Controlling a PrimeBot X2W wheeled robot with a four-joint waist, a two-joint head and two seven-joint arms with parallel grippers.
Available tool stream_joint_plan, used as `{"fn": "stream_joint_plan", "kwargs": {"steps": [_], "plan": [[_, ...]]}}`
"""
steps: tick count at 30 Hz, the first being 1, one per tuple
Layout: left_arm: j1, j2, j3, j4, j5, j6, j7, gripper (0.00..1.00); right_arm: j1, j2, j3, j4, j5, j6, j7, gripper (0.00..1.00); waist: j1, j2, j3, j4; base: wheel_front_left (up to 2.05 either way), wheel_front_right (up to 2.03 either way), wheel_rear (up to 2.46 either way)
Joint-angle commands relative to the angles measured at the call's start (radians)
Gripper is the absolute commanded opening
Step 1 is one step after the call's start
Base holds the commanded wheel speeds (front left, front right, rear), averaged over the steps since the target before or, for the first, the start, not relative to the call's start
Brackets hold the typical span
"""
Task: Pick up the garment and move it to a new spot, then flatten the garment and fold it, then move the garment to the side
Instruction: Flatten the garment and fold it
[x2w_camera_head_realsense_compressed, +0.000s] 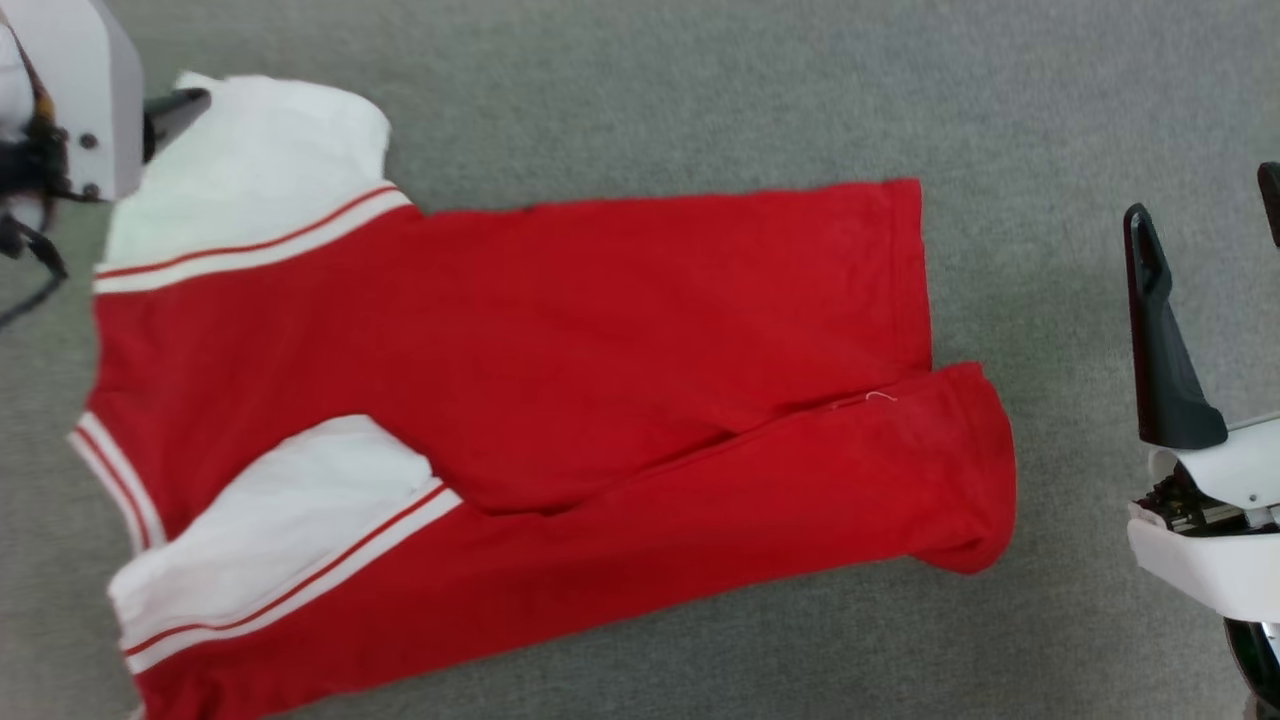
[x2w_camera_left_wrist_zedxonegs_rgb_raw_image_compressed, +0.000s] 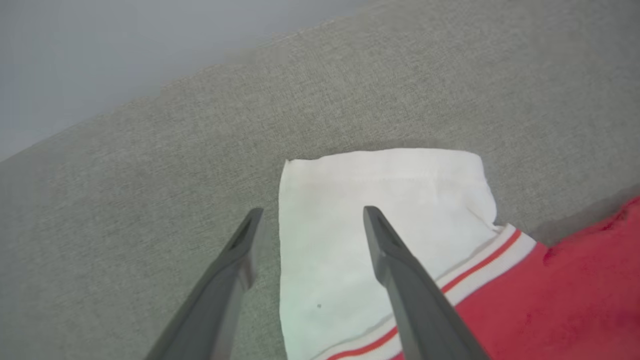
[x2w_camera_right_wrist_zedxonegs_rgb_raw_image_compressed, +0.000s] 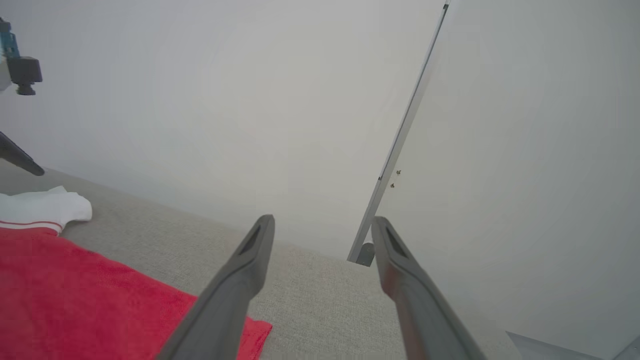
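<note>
Lying flat on the grey surface (x2w_camera_head_realsense_compressed: 700, 90), the garment (x2w_camera_head_realsense_compressed: 520, 350) loses its lower-left corner to the head view's edge. Left gripper (x2w_camera_left_wrist_zedxonegs_rgb_raw_image_compressed: 310, 212) hangs open over 1 white sleeve (x2w_camera_left_wrist_zedxonegs_rgb_raw_image_compressed: 380, 200). Right gripper (x2w_camera_right_wrist_zedxonegs_rgb_raw_image_compressed: 322, 220) stands open beyond the hem, with bare surface between.

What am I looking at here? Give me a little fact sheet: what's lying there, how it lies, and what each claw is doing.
Item: red garment with white sleeves
Surface: grey cloth-covered surface
Lay: spread out, one long side folded over the body
Left gripper: open, empty, at the edge of a white sleeve
Right gripper: open, empty, beyond the hem, clear of the cloth
</note>
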Motion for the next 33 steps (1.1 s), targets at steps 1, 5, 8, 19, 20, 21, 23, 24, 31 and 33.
{"fn": "stream_joint_plan", "kwargs": {"steps": [1,5,8,19,20,21,23,24,31,33], "plan": [[-0.019,-0.002,-0.001,0.009,-0.001,-0.001,0.017,1.00,-0.007,0.003,-0.004,-0.007,0.003,0.000,-0.008,1.00,0.0000,0.0000,0.068,-0.045,0.00,0.00,0.00],[-0.061,-0.005,-0.012,0.043,-0.015,0.005,0.119,1.00,-0.011,0.013,-0.004,-0.007,0.013,0.000,-0.010,1.00,0.0000,0.0000,0.107,-0.050,0.00,0.00,0.00],[-0.078,-0.003,-0.030,0.067,-0.015,0.014,0.195,1.00,-0.017,0.015,0.001,-0.006,0.014,0.000,-0.009,1.00,0.0000,0.0000,0.125,-0.052,0.00,0.00,0.00],[-0.063,-0.021,-0.046,0.116,-0.045,0.058,0.303,1.00,-0.035,0.021,-0.006,-0.011,0.053,0.000,0.019,1.00,0.0000,0.0000,0.144,-0.049,0.00,0.00,0.00],[-0.062,-0.027,-0.045,0.116,-0.044,0.057,0.300,0.97,-0.037,0.021,-0.009,-0.012,0.055,0.000,0.020,1.00,0.0000,0.0000,0.145,-0.048,0.00,0.00,0.00],[-0.064,-0.033,-0.037,0.119,-0.051,0.061,0.291,0.78,-0.040,0.019,-0.010,-0.013,0.055,0.000,0.024,1.00,0.0000,0.0000,0.146,-0.047,0.00,0.00,0.00],[-0.059,-0.050,-0.031,0.126,-0.064,0.065,0.296,0.00,-0.044,0.016,-0.008,-0.011,0.060,0.000,0.033,1.00,0.0000,0.0000,0.147,-0.047,0.00,0.00,0.00],[-0.061,-0.056,-0.032,0.127,-0.063,0.061,0.291,0.00,-0.045,0.013,-0.004,-0.009,0.065,0.000,0.039,1.00,0.0000,0.0000,0.147,-0.046,0.00,0.00,0.00],[-0.084,-0.095,-0.035,0.132,-0.047,0.024,0.248,0.00,-0.077,-0.008,0.017,0.012,0.133,0.000,0.139,1.00,0.0000,0.0000,0.138,-0.032,0.00,0.00,0.00],[-0.088,-0.113,-0.036,0.136,-0.046,0.019,0.240,0.00,-0.105,-0.024,0.025,0.021,0.170,0.000,0.205,1.00,0.0000,0.0000,0.133,-0.022,0.00,0.00,0.00]]}}
